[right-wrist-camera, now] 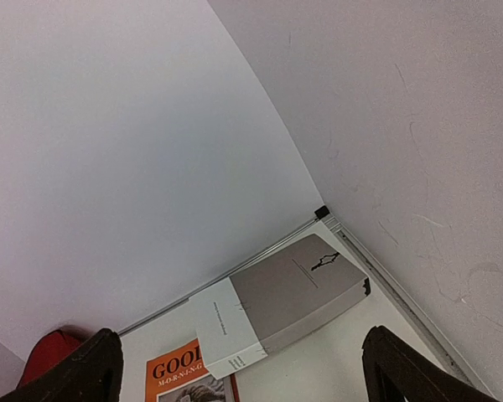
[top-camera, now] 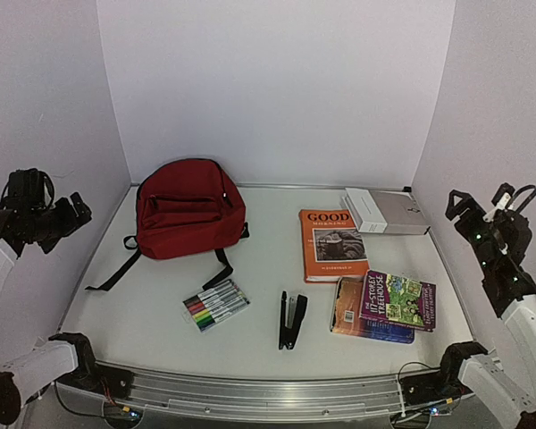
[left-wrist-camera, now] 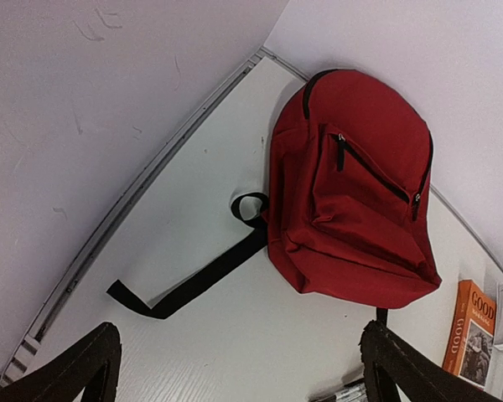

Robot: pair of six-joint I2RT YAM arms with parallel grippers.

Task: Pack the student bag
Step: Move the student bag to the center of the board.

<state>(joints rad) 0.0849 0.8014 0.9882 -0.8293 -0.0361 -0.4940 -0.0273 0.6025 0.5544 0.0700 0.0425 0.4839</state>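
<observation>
The student bag (top-camera: pixel 189 207), a dark red backpack with black straps, lies flat at the back left of the table with its front pocket up. In the left wrist view the student bag (left-wrist-camera: pixel 352 184) has both zips drawn closed. A black strap (left-wrist-camera: pixel 193 280) trails toward the near left. My left gripper (top-camera: pixel 71 214) hovers open, high off the table's left edge, with nothing between its fingers (left-wrist-camera: pixel 96 364). My right gripper (top-camera: pixel 469 214) hangs open above the right edge, also holding nothing. Both are well apart from the bag.
An orange "Good Morning" book (top-camera: pixel 332 244) lies right of centre, with a grey-and-white book (top-camera: pixel 386 212) behind it by the back right corner. Two colourful books (top-camera: pixel 397 299) are stacked near right. A pack of markers (top-camera: pixel 215 305) and a black stapler (top-camera: pixel 292 319) lie near front centre.
</observation>
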